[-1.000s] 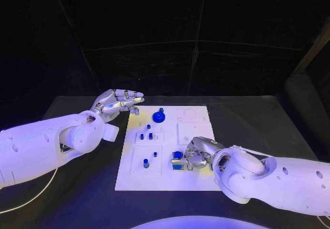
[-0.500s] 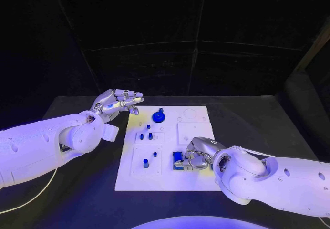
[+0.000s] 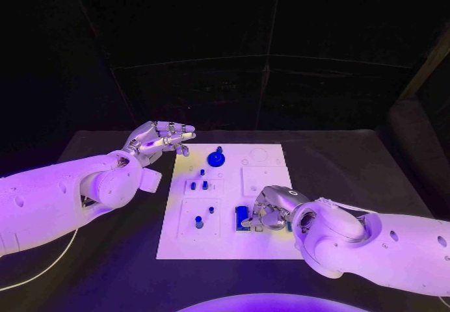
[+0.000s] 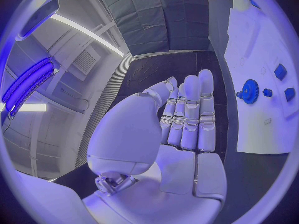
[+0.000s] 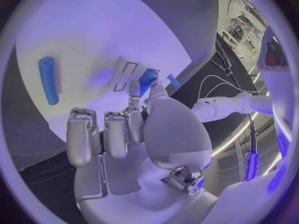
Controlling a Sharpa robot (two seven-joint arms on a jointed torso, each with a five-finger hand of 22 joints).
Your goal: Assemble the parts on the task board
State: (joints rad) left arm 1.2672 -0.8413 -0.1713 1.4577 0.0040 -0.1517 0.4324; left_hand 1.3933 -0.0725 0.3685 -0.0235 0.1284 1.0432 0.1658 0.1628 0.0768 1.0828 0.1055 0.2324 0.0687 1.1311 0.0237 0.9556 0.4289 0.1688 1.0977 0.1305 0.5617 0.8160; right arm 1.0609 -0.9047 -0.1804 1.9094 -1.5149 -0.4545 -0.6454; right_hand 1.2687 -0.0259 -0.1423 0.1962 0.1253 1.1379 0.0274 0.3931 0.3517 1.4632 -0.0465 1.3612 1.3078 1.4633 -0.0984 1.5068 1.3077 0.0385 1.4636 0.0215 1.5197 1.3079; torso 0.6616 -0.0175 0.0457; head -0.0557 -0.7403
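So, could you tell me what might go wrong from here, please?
The right hand touches a blue part lying on the task board; if misaligned with its recess, it may jam or slip out. Its fingers also hide the part's seating from the head camera. The left hand hovers off the board's far corner, near the blue gear.

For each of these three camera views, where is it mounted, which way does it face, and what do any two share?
Head view: on the robot's head, looking down at the task board; both arms come in, left hand and right hand.
Left wrist view: behind the left hand, facing along its fingers beside the board.
Right wrist view: behind the right hand, facing the board.
Shared: head and left wrist both show the blue gear.
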